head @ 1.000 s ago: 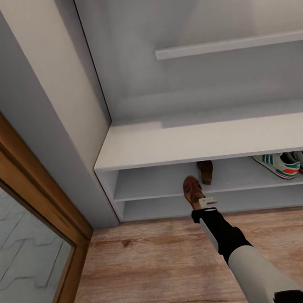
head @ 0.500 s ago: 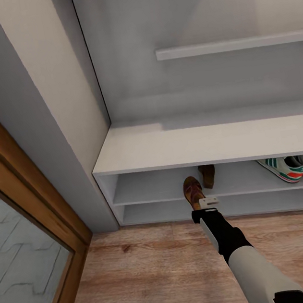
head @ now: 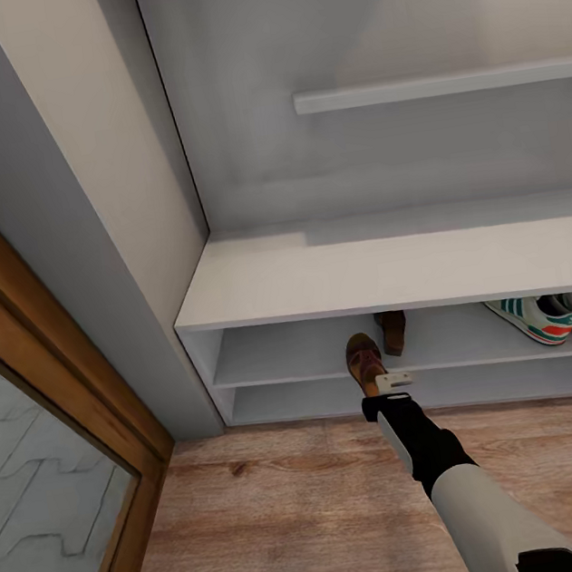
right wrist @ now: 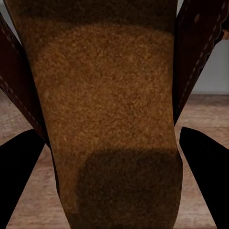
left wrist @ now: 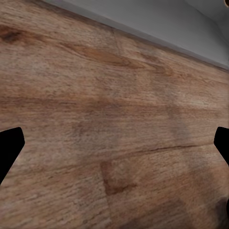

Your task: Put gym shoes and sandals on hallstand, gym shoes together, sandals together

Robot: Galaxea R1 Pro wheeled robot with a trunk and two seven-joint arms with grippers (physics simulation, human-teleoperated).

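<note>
The pale grey hallstand, a low bench with two open shelves below and a wall shelf above, stands against the wall straight ahead of me. The light brown wood-plank floor runs from its base back to my own body. On the upper open shelf, toward the stand's right end, two cream-white gym shoes with green stripes sit side by side, touching. Nearer the shelf's middle, one dark brown block-heeled sandal rests deep on that shelf. My right gripper is clenched around the second brown sandal with its tan insole, held at the shelf's front edge, just beside the first. My left gripper hangs spread apart and released over bare planks.
</note>
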